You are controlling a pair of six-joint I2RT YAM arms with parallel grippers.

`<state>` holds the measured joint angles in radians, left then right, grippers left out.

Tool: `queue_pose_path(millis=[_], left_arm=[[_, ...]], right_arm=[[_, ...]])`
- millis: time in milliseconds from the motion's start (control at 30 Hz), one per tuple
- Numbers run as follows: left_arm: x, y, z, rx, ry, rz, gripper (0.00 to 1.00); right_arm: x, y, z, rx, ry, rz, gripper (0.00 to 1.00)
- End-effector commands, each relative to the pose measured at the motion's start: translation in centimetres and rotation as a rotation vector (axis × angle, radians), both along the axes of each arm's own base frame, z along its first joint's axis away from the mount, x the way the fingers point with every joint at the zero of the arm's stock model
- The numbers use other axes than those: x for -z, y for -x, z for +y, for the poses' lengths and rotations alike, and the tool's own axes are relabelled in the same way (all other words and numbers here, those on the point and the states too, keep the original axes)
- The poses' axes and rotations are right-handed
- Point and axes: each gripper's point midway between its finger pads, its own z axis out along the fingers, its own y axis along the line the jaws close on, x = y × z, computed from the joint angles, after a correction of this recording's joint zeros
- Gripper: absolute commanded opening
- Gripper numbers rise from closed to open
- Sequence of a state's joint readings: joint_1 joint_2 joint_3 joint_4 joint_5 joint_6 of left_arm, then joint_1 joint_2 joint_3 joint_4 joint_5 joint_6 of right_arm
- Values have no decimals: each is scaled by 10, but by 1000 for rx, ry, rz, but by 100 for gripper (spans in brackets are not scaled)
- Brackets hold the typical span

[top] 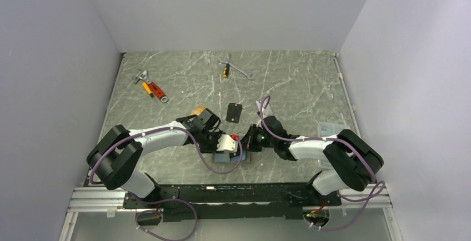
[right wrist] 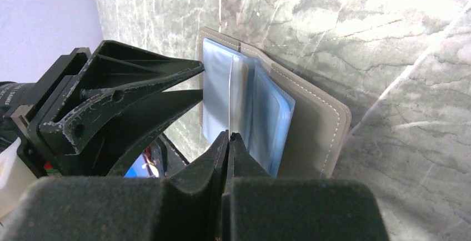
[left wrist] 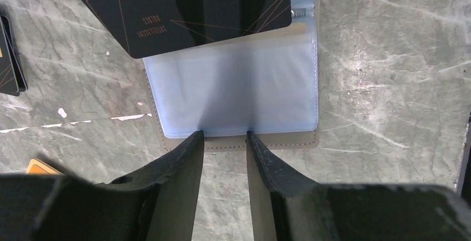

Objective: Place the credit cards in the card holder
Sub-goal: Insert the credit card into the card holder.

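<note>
**Black card pinched over the open card holder**

The left hand had its fingers spread partway, with nothing gripped between them. Both tips touched the near, stitched edge of the card holder. The holder lay open on the desk directly ahead of that hand, with its light blue-grey pockets facing up.

The right hand was pressed together, pinching the black card. In that hand's own view the card showed only edge-on, as a thin pale line running forward from the fingertips over the middle of the holder. Blue pockets lay on either side of the line, and the taupe cover lay to its right. Seen from the left hand, the card's face, with gold lines and a gold chip, stood tilted across the far part of the holder. Its lower edge hung over the pocket. Whether that edge had entered a pocket could not be told.

The two hands faced each other across the holder, close together. A second black card lay flat on the desk just beyond the hands, apart from the holder. An orange card lay just beyond the left hand's wrist.
</note>
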<state>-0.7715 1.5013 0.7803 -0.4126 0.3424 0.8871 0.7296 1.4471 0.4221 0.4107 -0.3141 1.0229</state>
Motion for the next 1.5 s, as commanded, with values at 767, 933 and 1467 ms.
queue_pose_path(millis=[767,933,1467], left_arm=[[6,24,3,7,-22,-38,45],[6,23,3,-19,-37,-46,43],[9,22,0,-17,-71,-71,39]], right_arm=[[14,-7,-3,137,-23,6,0],[16,2,-7,148,12,-13,0],[38,21,-14,134,33,55,0]])
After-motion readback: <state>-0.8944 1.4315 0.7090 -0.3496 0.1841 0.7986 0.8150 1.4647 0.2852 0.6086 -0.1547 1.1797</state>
